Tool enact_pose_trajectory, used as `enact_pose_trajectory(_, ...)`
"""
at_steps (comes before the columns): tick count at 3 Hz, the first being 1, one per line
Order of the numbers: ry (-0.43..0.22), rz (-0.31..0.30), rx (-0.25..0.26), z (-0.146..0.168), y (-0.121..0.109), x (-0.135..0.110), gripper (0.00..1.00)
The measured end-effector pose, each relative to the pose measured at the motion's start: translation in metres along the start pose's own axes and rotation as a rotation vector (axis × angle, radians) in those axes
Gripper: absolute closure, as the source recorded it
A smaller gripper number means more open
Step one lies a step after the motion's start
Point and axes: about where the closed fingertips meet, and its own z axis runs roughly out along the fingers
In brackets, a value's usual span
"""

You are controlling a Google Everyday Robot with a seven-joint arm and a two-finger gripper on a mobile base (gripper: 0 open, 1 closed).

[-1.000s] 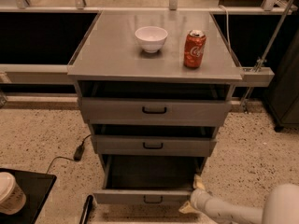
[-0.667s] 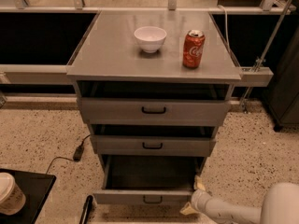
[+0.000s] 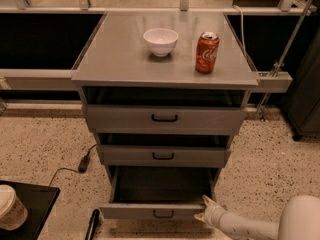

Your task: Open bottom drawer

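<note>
Over speckled floor, the arm lies low, claw at bottom drawer corner.

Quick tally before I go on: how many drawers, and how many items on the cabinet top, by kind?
Drawers: 3 (top drawer, middle drawer, bottom drawer, which is pulled out furthest)
Bowls: 1 (white bowl)
Cans: 1 (red can)
Total: 5
The gripper is at the bottom drawer's front right corner.

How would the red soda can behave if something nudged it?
Tall and narrow, the soda can probably tips, then rolls on the smooth cabinet top. Likely light, thin-walled. The gripper is low, beside the bottom drawer, far from the can.
</note>
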Motion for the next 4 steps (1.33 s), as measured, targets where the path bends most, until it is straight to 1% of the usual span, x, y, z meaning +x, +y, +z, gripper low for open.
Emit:
enact_pose_trajectory(2,0.000,0.000,0.000,0.000,0.000,0.000,0.87)
enact_pose_trajectory(3,-0.001,0.001,0.001,0.000,0.000,0.000,1.00)
enact_pose_trajectory(4,0.003,0.010,0.044,-0.011,0.010,0.005,1.00)
